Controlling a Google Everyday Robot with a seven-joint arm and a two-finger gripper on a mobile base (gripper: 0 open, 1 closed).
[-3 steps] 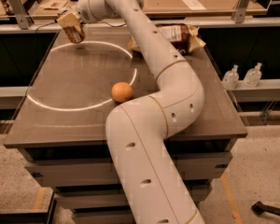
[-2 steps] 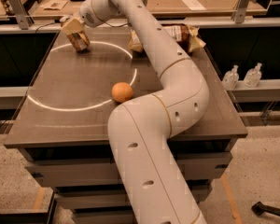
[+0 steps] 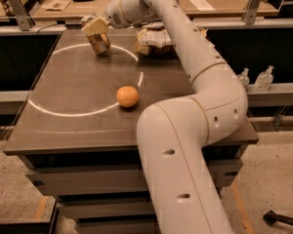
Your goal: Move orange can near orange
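**Carry the can low and set it down short of the orange**

The claw (image 3: 97, 31) sits over the far left part of the tabletop (image 3: 73, 94), closed on the top of the can (image 3: 101, 44). The can hangs tilted in that grip, its base at or just above the surface; which of the two cannot be told. The orange (image 3: 127, 96) lies well apart from it, nearer the front edge and a little to the right. A bag (image 3: 154, 38) lies just to the right of the can.

The step in hand looks like the carry toward the fruit, with most of the way yet to go. To do it well:

- Make sure the base is clear of the tabletop before moving sideways, or the tilted can may drag and twist in the grip.
- Head toward the front and slightly right, away from the bag.
- Stop beside the orange without touching it; a round fruit will probably roll at the lightest knock.
- Bring the can upright before lowering, and release only once its base rests flat, since a can let go at a tilt could tip over.
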